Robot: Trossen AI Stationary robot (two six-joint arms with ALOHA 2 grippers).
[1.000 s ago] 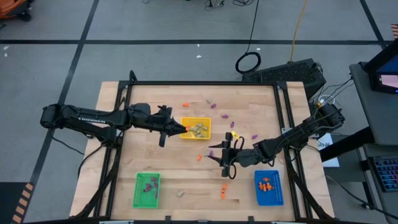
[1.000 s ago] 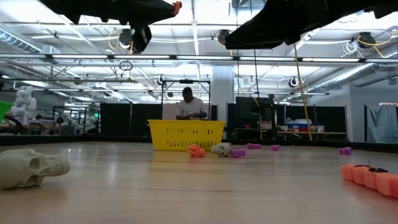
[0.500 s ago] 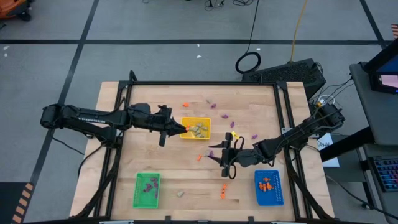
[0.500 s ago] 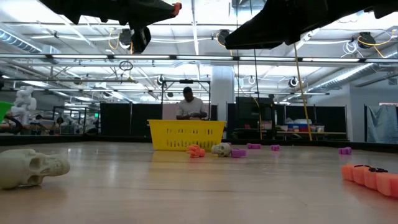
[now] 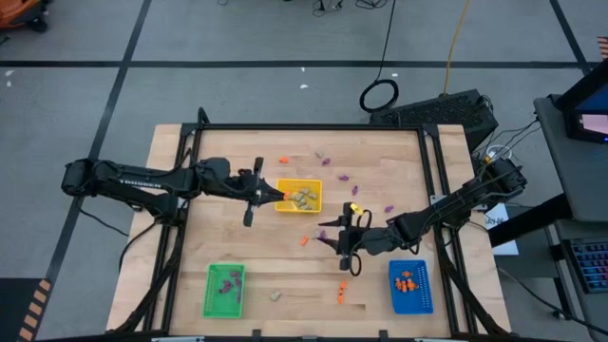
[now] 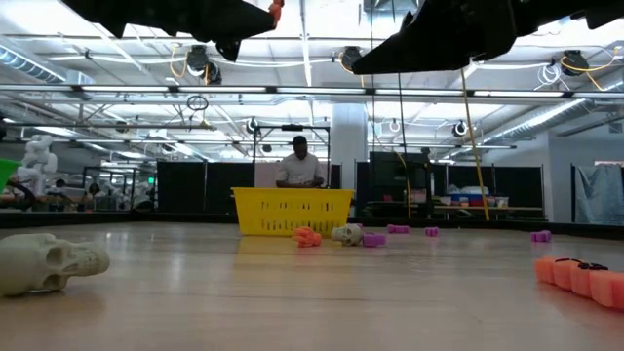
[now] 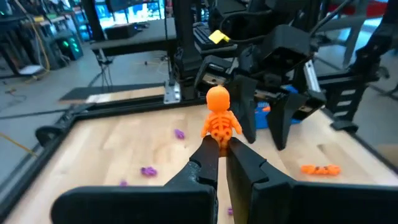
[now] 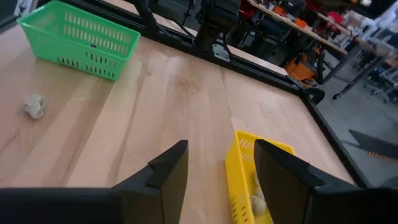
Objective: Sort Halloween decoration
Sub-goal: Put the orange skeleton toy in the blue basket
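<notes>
left tool (image 5: 276, 196) rotated, orange skeleton (image 7: 220, 117) still gripped

left arm (image 5: 123, 179): white lettering on upper link, reads approx "TROSSEN", small, only partly legible in high view
right arm (image 5: 456, 204): no legible txt
trays: no labels seen
low view bkgd: no signs readable
wrist views: screens far off in room, txt too blurred to read
</notes>
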